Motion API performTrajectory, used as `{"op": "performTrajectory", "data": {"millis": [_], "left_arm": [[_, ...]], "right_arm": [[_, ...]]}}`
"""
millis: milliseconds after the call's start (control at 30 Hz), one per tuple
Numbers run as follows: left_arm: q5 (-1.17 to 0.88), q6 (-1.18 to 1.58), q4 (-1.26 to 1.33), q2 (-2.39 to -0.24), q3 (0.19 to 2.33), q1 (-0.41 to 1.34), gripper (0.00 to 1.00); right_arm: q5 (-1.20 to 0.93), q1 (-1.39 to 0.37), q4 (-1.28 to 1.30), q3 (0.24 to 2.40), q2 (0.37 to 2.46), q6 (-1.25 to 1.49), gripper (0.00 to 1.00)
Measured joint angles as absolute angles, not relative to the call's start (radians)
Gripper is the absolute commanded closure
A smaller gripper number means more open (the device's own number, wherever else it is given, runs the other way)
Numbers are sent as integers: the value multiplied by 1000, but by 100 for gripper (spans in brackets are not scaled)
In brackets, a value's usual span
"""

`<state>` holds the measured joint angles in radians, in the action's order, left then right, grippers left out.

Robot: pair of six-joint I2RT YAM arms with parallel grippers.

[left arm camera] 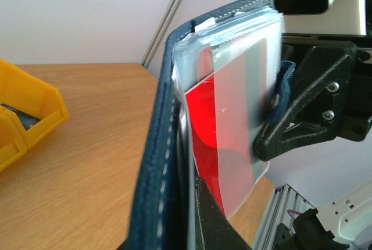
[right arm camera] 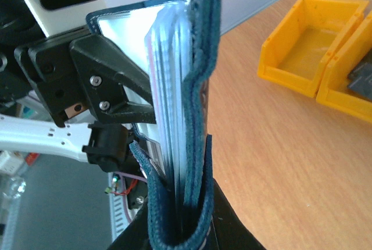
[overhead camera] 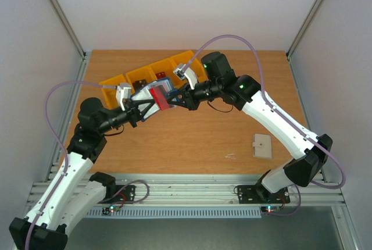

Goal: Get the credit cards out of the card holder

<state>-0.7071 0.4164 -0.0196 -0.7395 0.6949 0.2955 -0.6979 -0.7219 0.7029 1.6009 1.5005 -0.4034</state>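
The navy card holder (overhead camera: 146, 94) hangs above the table, held between both grippers. A red credit card (overhead camera: 160, 97) shows in its clear sleeves. My left gripper (overhead camera: 141, 106) is shut on the holder's left side. My right gripper (overhead camera: 174, 96) is shut on its right side. In the left wrist view the holder's stitched navy cover (left arm camera: 161, 145) stands edge-on in my left gripper (left arm camera: 195, 203), with the red card (left arm camera: 209, 139) behind clear plastic. In the right wrist view my right gripper (right arm camera: 192, 203) pinches the holder (right arm camera: 200, 70) and its sleeve stack. The closing tab (right arm camera: 154, 203) loops below.
A row of yellow bins (overhead camera: 116, 81) stands behind the holder, also showing in the left wrist view (left arm camera: 23, 116) and the right wrist view (right arm camera: 302, 58). A beige square pad (overhead camera: 262, 146) lies at the right front. The metal rail runs along the near edge.
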Motion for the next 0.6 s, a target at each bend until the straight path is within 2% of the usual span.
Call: {"op": "performTrajectory", "data": {"millis": [33,100,167,333,400,600], "left_arm": [[-705,418,-21,-739,695,295,96],[-690,421,-47,-739,705,296,70],[-632,423,-87,-739,728,298,59],[-335,416,-207,-741,770,273,55],[-159,361,-274,-754,771,258,55],[8,187,-357,-773,781,222,59]], "right_arm": [[-698,-722,702,1601,1501,-404,99],[-699,-718,702,1601,1501,-400,99],[-707,-704,699,1601,1501,-389,99],[-660,-634,712,1605,1496,-344,99],[-577,-625,763,1628,1499,-337,99],[-233,-630,927,1745,1512,-323,99]]}}
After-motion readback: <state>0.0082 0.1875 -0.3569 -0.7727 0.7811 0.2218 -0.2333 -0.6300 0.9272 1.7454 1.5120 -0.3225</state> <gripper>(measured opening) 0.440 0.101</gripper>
